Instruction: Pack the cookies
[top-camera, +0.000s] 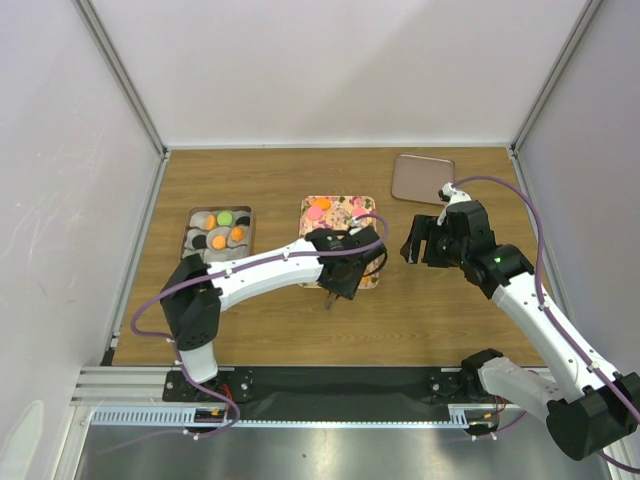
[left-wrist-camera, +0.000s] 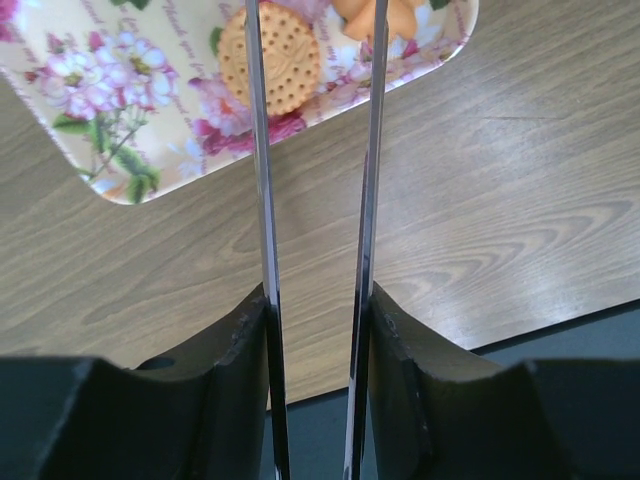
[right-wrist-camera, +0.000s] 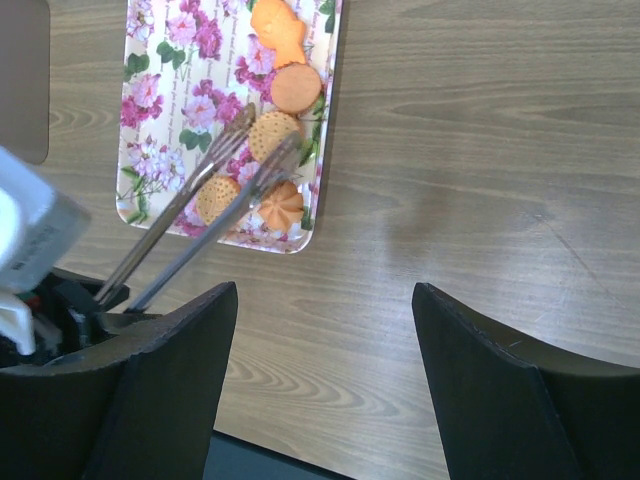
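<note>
My left gripper (left-wrist-camera: 318, 300) is shut on a pair of metal tongs (left-wrist-camera: 262, 180), whose two arms run up to the flowered tray (left-wrist-camera: 120, 110). The tong tips straddle a round tan cookie (left-wrist-camera: 285, 55), with an orange cookie (left-wrist-camera: 395, 15) beside it. In the right wrist view the tongs (right-wrist-camera: 190, 235) reach over several cookies (right-wrist-camera: 272, 132) near the tray's near corner (right-wrist-camera: 160, 120). My right gripper (right-wrist-camera: 325, 300) hangs open over bare wood with nothing between its fingers. From above, the left gripper (top-camera: 345, 270) is at the tray's front edge and the right gripper (top-camera: 425, 245) is to its right.
A grey box (top-camera: 243, 212) at the left holds coloured cookies (top-camera: 226, 217) in paper cups. A flat brownish lid (top-camera: 422, 178) lies at the back right. White walls and metal posts enclose the wooden table (top-camera: 400, 310).
</note>
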